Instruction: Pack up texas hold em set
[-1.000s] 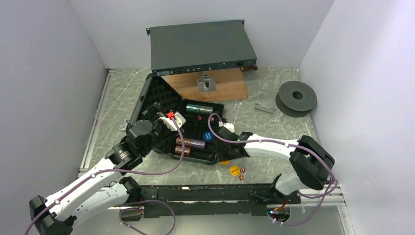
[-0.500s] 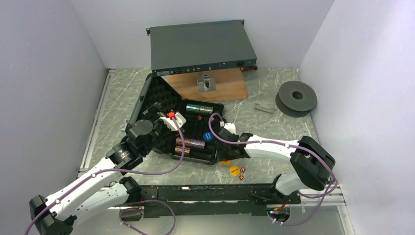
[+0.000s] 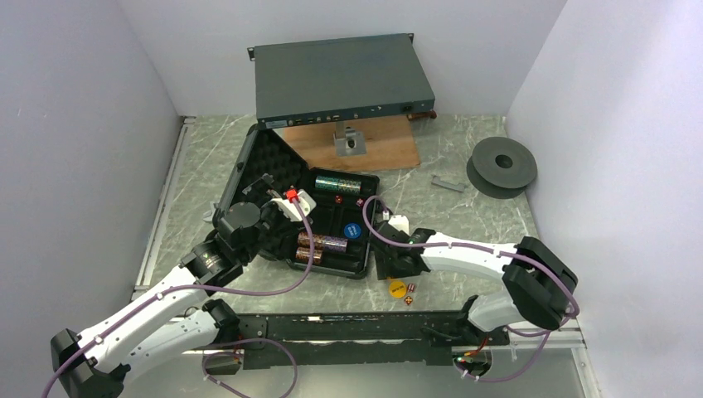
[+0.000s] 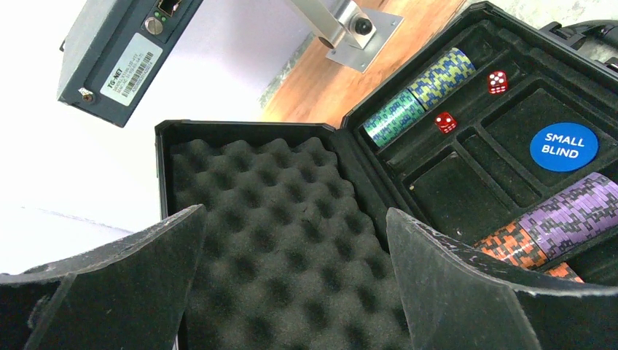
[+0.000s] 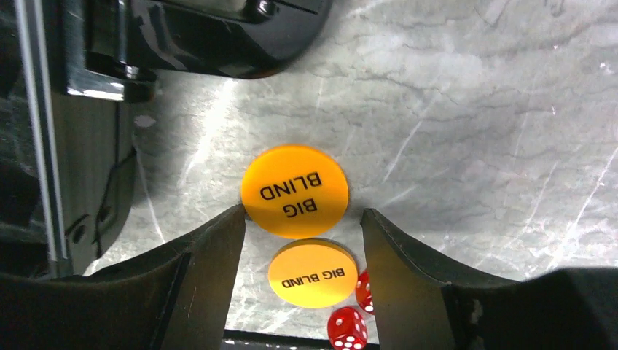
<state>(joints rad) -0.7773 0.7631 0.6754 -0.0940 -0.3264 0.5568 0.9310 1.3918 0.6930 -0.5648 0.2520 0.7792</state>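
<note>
The black case point(image 3: 362, 267) lies open, its foam lid point(image 4: 284, 219) leaning back to the left. In its tray are chip stacks point(image 4: 419, 95) point(image 4: 561, 219), two red dice point(image 4: 498, 82) and a blue SMALL BLIND disc point(image 4: 563, 146). My left gripper point(image 4: 295, 211) hangs open over the foam lid, holding nothing. My right gripper point(image 5: 302, 211) is open, low over the table beside the case's near right corner. Its fingertips flank an orange BIG BLIND disc point(image 5: 295, 191) lying flat. A yellow BIG BLIND disc point(image 5: 312, 274) and two red dice point(image 5: 348, 328) lie in front of it.
A large grey-blue rack unit point(image 3: 340, 79) stands at the back over a wooden board point(image 3: 385, 152) with a metal stand point(image 3: 351, 143). A dark grey spool point(image 3: 501, 166) and a small metal strip point(image 3: 448, 184) lie at the right. White walls close in both sides.
My right gripper has shifted toward the near edge and over the orange disc, its jaws narrowing. The left arm has not moved.
</note>
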